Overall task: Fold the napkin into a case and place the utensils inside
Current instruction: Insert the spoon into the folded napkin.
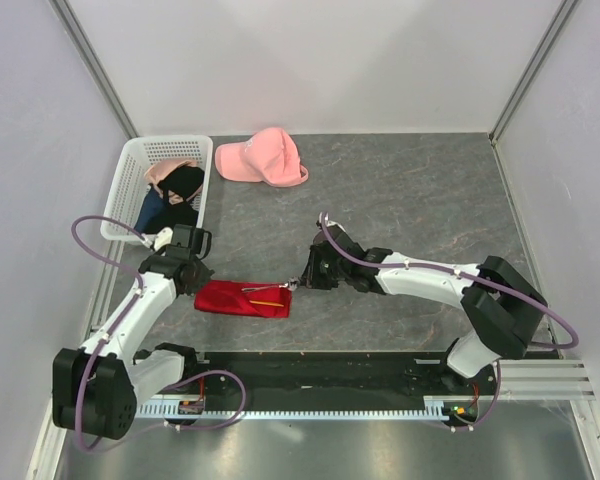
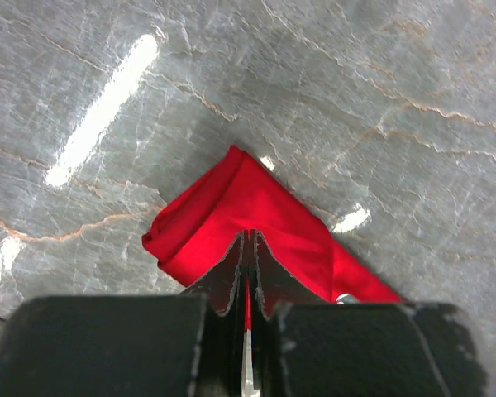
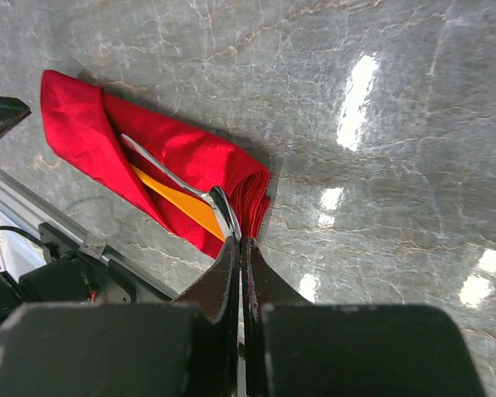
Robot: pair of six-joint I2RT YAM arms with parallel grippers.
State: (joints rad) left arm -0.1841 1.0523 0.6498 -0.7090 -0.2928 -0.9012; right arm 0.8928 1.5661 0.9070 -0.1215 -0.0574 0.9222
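Currently we list: left gripper (image 2: 250,240) hovering shut and empty over case (image 1: 242,298) at 9 o'clock; right gripper (image 3: 238,244) pinching silver utensil (image 3: 169,175) at 3 o'clock, for insertion.

a pink cap (image 1: 263,158) lies on the grey marbled table (image 1: 410,190) toward its far side. just to its left, apart from it, a white slotted basket (image 1: 170,141) sits by the left wall, holding a black garment (image 1: 184,184), a blue one (image 1: 150,210) and a peach cloth (image 1: 163,170).
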